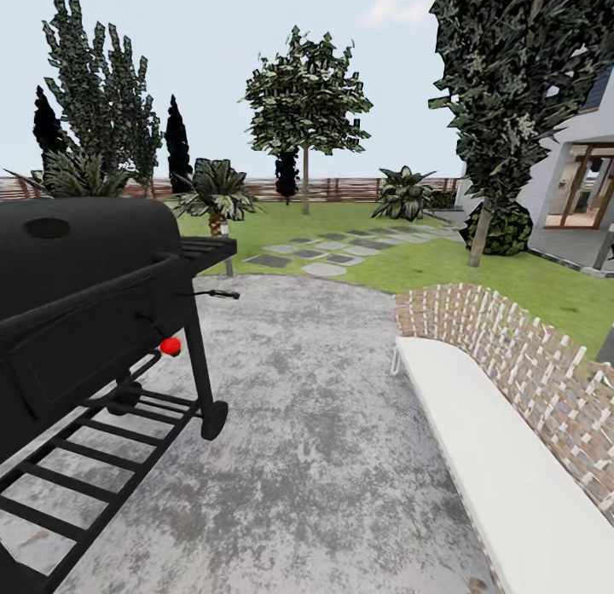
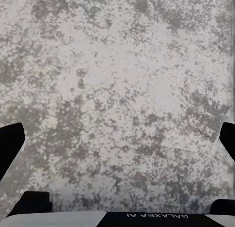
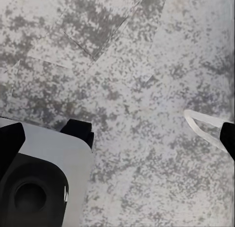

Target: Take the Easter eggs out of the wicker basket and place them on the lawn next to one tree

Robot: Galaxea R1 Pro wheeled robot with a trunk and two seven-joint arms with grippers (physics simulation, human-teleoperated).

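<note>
Standing on the grey stone patio (image 1: pixel 324 423), still on the way. No eggs and no wicker basket in view, so no telling yet which arm lies nearer to them or how the basket sits.

Ahead and beyond the patio's far edge: the lawn (image 1: pixel 477 274), crossed by stepping slabs (image 1: pixel 328 251) running toward the slatted fence (image 1: pixel 341 187). Straight ahead on the grass, well apart from the robot, a tree (image 1: pixel 305 108) with a thin pale trunk and a leafy crown; to the right, nearer, a leaning pale trunk (image 1: pixel 479 232) under dark foliage. Short palms (image 1: pixel 217 193) between the patio and the fence.

Close on the left: a black barbecue grill (image 1: pixel 94 313) with a red knob. Close on the right: a white bench (image 1: pixel 503 466) with a woven backrest. Open patio between the two, leading forward to the grass; probably the way to go, with the basket to be sought somewhere on the lawn out of sight.

Left end effector (image 2: pixel 117 139): fingers wide apart, nothing between them, speckled patio below. Right end effector (image 3: pixel 117 139): fingers likewise spread and empty, above the patio, with part of the robot's own base (image 3: pixel 39 188) underneath.
</note>
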